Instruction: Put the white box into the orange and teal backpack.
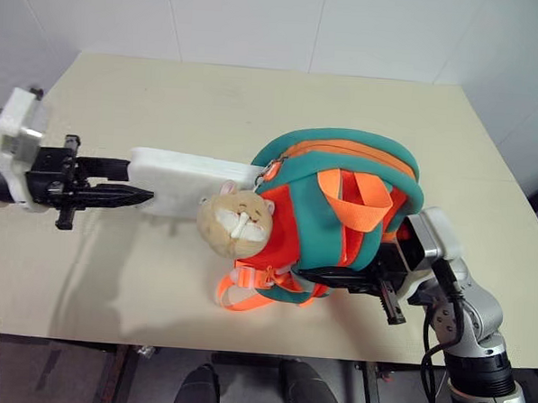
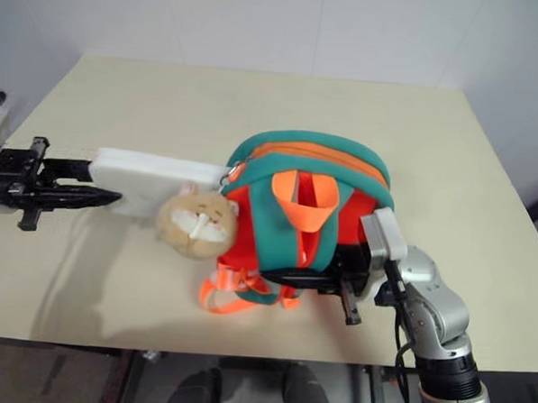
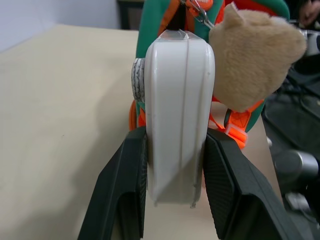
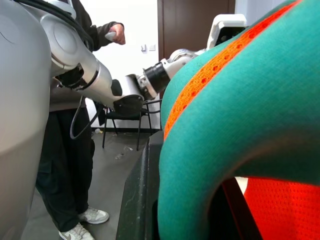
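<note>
While the cream table (image 1: 112, 274) runs back to a white wall (image 1: 260, 20), the right gripper (image 1: 373, 284) clamps the orange and teal backpack (image 1: 340, 214); the left gripper (image 1: 117, 183) pinches the white box (image 1: 185, 174), whose far end enters the backpack.

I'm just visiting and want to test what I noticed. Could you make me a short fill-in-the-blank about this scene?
1. The left fingers clamp one end of the ____ box.
2. The box's far end enters the orange and teal ____.
3. A plush ____ charm hangs by the opening.
4. Everything sits over a beige ____.

Missing words: white; backpack; hamster; table
</note>
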Tool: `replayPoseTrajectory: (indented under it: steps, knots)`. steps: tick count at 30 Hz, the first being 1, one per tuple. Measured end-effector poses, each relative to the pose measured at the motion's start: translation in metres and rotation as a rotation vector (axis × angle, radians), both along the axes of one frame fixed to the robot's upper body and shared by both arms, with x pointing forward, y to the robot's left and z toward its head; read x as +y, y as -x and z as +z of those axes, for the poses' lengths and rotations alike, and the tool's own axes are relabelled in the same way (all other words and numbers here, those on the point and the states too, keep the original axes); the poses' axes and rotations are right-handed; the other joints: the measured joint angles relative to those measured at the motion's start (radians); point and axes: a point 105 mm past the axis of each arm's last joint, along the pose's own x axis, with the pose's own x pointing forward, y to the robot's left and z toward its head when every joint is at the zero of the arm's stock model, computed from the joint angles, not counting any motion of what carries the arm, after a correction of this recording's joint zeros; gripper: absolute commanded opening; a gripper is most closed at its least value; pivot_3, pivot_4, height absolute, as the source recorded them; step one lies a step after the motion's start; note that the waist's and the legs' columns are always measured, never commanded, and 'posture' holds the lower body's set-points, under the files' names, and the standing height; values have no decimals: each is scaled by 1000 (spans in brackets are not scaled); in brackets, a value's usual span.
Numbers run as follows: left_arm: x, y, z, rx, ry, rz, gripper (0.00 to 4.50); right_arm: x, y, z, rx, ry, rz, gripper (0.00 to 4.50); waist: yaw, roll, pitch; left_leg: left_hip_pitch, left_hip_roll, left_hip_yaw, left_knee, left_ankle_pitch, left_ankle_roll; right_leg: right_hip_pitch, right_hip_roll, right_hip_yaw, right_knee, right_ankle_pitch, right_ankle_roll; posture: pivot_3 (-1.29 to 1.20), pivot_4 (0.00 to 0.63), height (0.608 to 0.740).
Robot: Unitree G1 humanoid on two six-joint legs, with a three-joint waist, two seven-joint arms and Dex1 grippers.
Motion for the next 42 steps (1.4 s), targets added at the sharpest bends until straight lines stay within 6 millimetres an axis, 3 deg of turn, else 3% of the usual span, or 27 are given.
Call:
replayPoseTrajectory:
  steps: [7, 18, 26, 27, 35, 38, 42]
  knots:
    - [-37, -19, 2, -4, -13, -75, 1246, 2, -1, 1, -10, -4, -6, 0, -1, 0, 0, 0, 0, 0, 4, 0, 0, 1, 1, 0, 3, 0, 1, 0, 150, 740]
    - [-108, -41, -13, 44, -50, -166, 1246, 6, -4, 2, -8, -8, -9, 0, 2, 0, 0, 0, 0, -1, 11, 0, 0, 1, 1, 1, 8, 0, 2, 0, 150, 740]
    - [-134, -45, -25, 74, -81, -186, 1246, 6, -5, 2, -7, -9, -19, 0, 2, 0, 0, -1, 0, -2, 11, 0, 0, 1, 1, 1, 8, 0, 3, 0, 150, 740]
    - [-135, -46, -26, 75, -92, -184, 1966, 6, -5, 2, -6, -9, -22, 0, 2, 0, 0, -1, 0, -2, 11, 0, 0, 1, 1, 1, 8, 0, 3, 0, 150, 740]
    - [-136, -49, -22, 72, -113, -162, 4346, 7, -7, 2, -3, -13, -35, 0, 1, 0, 0, -1, 0, -2, 11, 0, 0, 1, 1, 1, 8, 0, 3, 0, 150, 740]
    - [-126, -41, -12, 63, -124, -161, 4469, 7, -7, 2, -5, -13, -35, 0, -5, 0, 0, -1, 0, -1, 10, 0, 0, 1, 1, 2, 8, 0, 3, 0, 150, 740]
    - [-102, -25, 17, 31, -62, -145, 4469, 7, -7, 3, -5, -13, -38, 0, -5, 0, 0, -1, 0, -2, 9, 0, 0, 1, 2, 1, 8, -1, 3, 0, 150, 740]
